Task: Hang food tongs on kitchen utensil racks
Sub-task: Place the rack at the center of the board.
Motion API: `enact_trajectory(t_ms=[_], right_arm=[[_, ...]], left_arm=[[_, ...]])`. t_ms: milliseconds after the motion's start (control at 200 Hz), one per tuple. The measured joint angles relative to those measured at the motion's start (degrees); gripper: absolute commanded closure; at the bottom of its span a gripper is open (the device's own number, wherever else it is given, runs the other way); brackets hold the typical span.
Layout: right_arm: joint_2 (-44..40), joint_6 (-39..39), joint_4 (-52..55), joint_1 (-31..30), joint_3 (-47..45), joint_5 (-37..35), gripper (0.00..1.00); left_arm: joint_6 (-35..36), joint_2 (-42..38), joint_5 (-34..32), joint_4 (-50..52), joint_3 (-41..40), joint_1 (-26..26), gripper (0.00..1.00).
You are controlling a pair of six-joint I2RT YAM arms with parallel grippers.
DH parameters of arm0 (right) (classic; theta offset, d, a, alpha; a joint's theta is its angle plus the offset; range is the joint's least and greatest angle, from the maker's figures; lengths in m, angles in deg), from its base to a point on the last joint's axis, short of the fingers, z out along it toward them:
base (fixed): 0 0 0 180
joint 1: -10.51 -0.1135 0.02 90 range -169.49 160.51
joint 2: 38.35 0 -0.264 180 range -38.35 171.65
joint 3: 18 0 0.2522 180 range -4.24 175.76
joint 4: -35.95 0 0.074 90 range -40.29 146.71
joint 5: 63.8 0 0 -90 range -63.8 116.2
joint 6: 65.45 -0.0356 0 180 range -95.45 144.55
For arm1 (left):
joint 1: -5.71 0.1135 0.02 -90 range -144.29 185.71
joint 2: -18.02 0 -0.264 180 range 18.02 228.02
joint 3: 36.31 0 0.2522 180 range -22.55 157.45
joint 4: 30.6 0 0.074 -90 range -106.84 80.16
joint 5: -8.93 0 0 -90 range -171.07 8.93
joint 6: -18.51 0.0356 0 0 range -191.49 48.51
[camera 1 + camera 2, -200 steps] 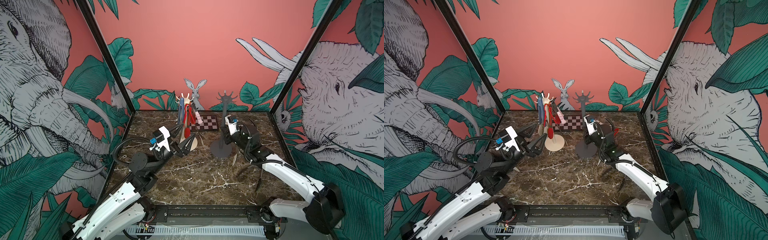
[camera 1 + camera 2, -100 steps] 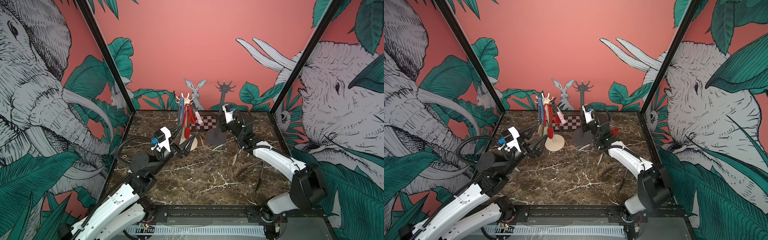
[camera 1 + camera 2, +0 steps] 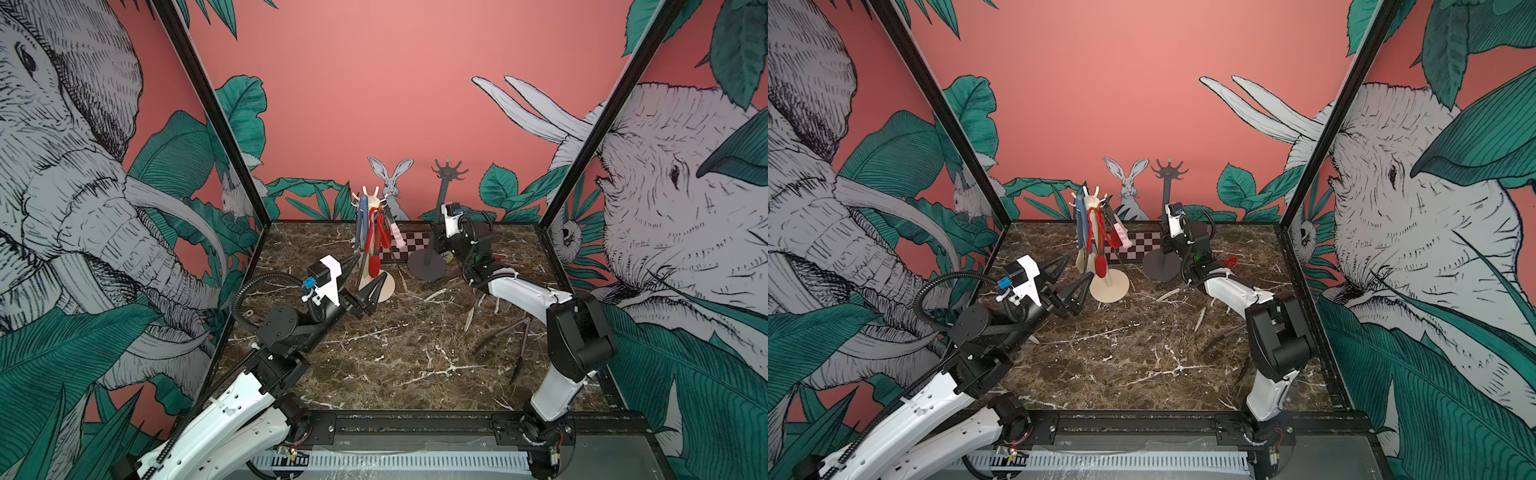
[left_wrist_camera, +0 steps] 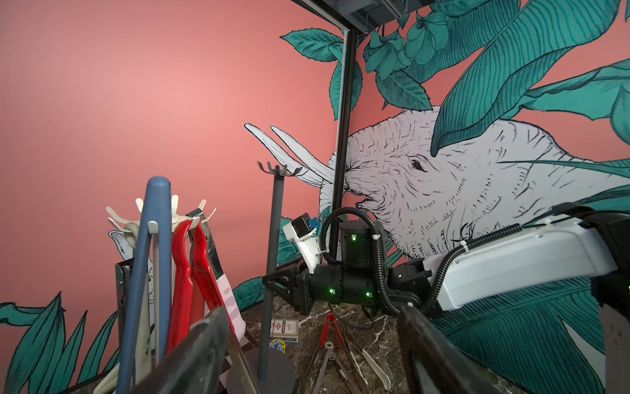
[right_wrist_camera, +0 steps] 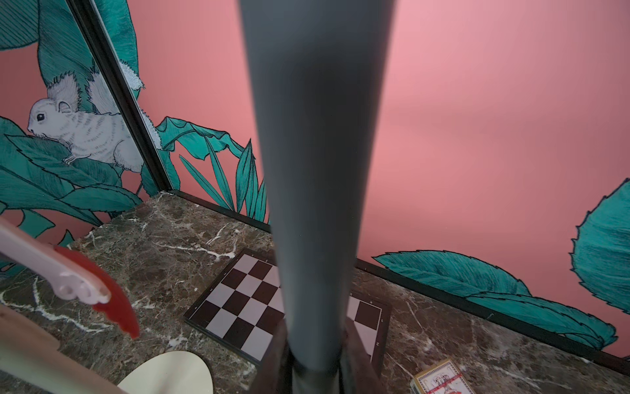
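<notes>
1. Moved since a second ago: the dark grey rack [image 3: 441,199] has gone from mid-table toward the back wall [image 3: 374,104]. Its round base now lies just in front of the checkered board [image 3: 409,245]. The right arm [image 3: 523,293] has folded back with it, and the left gripper [image 3: 370,268] has hardly changed.
2. Right gripper [image 3: 433,245]: centre-right in both top views, jaws clamped on the lower pole of the dark grey rack. In the right wrist view the pole fills the middle of the frame between the two fingers.
3. Dark grey rack: pole leaning slightly, hook crown at upper centre against the wall. Whether the base sits flat cannot be told.
4. Left gripper: centre-left in both top views, jaws wide apart with nothing between them, just beside the base of the cream rack [image 3: 384,286].
5. Cream rack: upright at centre, left of the dark grey rack. Hanging from its hooks are blue tongs [image 3: 363,220], red tongs [image 3: 376,232] and pink-tipped tongs [image 3: 397,237].
6. Loose on the marble table [image 3: 395,353]:
   - cream-tipped tongs [image 4: 374,365] and red-tipped tongs [image 4: 329,327], both near the right arm;
   - dark tongs [image 3: 523,345] at lower right.
7. Card box [image 4: 284,329]: lying flat near the dark grey rack's base.
</notes>
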Motion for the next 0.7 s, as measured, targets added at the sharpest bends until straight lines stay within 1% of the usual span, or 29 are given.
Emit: enact_trajectory(t_ms=[295, 500, 700], right_arm=[[0.55, -1.9, -2.67, 0.0, -0.59, 1.46, 1.0], [-1.55, -2.08, -5.66, -0.04, -5.35, 2.12, 1.0], [-4.61, -2.05, -6.23, -0.07, -9.38, 2.21, 1.0]], left_arm=[[0.46, -0.13, -1.05, 0.57, 0.0, 0.0, 0.2], [0.5, -0.11, -1.25, 0.55, -0.02, 0.0, 0.2], [0.48, -0.11, -1.25, 0.55, -0.09, 0.0, 0.2]])
